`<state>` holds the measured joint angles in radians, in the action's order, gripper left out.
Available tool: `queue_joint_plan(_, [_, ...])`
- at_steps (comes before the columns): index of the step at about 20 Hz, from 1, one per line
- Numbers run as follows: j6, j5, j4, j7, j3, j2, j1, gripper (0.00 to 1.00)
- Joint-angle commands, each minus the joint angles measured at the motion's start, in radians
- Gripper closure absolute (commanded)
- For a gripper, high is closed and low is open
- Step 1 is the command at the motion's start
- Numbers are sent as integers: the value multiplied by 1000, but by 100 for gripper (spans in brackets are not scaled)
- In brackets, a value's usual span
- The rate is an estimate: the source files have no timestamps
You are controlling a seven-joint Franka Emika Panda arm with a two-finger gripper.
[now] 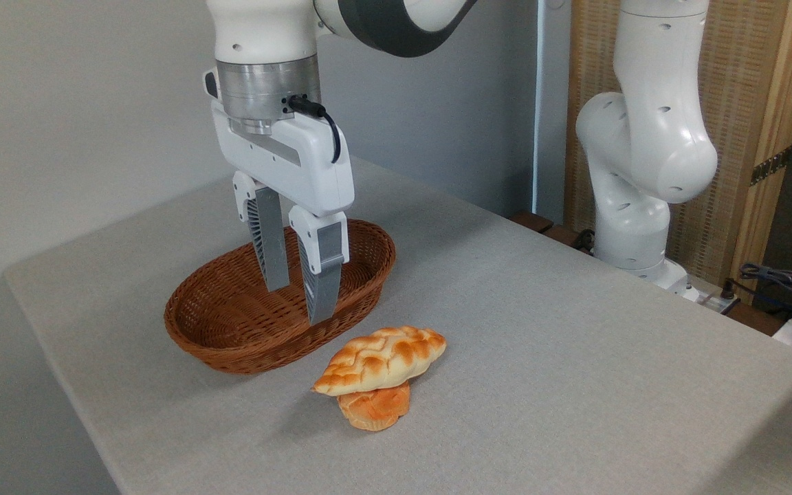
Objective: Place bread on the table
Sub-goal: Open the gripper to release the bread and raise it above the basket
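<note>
Gripper: the white two-finger gripper with grey ribbed fingers hung above the basket, jaws fully open with nothing between them.
Bread: the long pale-golden braided loaf with pointed ends lay below and to the right of the gripper, nearer the camera, well clear of the fingertips.
Support under bread: the loaf rested on top of a small round orange knotted bun, tilted, its left tip hanging lower than its right (the bun itself sat on the cloth).
Table: the large light grey woven-fabric table carried bun and basket; whether the loaf touched the cloth anywhere could not be told.
Basket: the brown oval wicker basket stood directly under and behind the fingers and looked empty where its floor showed.
Progress: the loaf was out of the basket and released, so the placing reads as essentially done; a strict reading leaves it perched on the bun and not on the cloth itself.
Risk: the perch looked unsteady; the loaf might slide off.
Hidden: most of the bun's top lay under the loaf; part of the basket's interior was screened by the fingers.
Cut off: the arm's upper links ran out of the top of the view.
</note>
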<state>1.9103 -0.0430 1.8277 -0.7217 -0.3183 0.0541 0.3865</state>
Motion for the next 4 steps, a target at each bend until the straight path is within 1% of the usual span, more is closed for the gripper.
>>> queue_joint_plan(1, [-7, 26, -10, 19, -4, -4, 5, 0])
queue_joint_plan(3, [-7, 55, -10, 21, -5, -7, 5, 0])
queue_joint_plan(4, [-7, 60, -10, 19, -5, -7, 5, 0])
